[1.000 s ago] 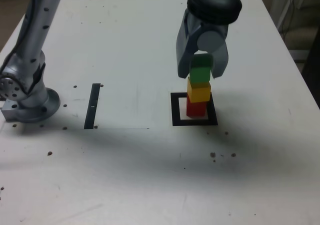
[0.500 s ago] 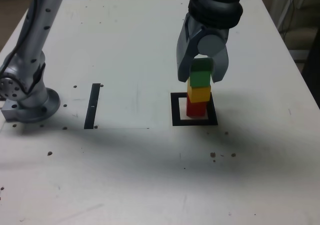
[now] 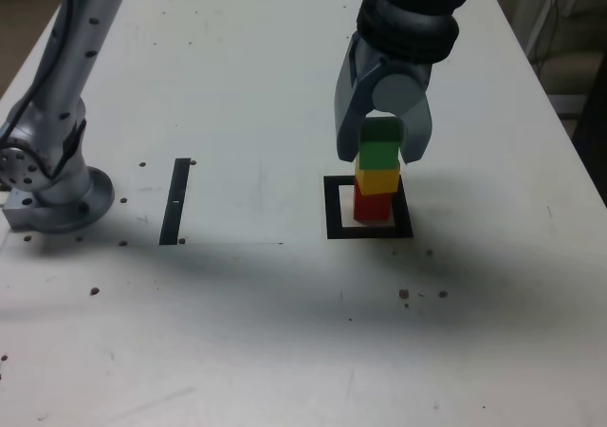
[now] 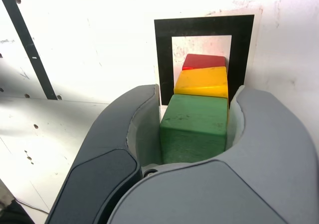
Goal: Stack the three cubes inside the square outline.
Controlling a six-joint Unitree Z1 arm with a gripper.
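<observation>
- The three cubes stand as one column inside the square outline (image 3: 332, 209): the red cube (image 3: 372, 206) at the bottom on the white centre, the yellow cube (image 3: 377, 178) on it, the green cube (image 3: 380, 143) on top
- The gripper (image 3: 381, 135) hangs over the column with one jaw on each side of the green cube
- In the wrist view there is a visible gap between the green cube (image 4: 194, 127) and the jaw on one side, while the other jaw sits against or just beside the cube's opposite face; the jaws are parted and no longer squeeze the block, so I read this as the release
- The green cube looks seated on the yellow cube (image 4: 202, 82), roughly in line with it, and the red cube (image 4: 204, 61) shows beyond both
- Step in hand, as I judge it: letting go of the last cube, with the stacking itself done
- The next move calls for the jaws to spread wider until both are clear of the green cube, then a straight lift away from the column
- The risk is a jaw dragging on the top block and tipping the tower out of the outline
</observation>
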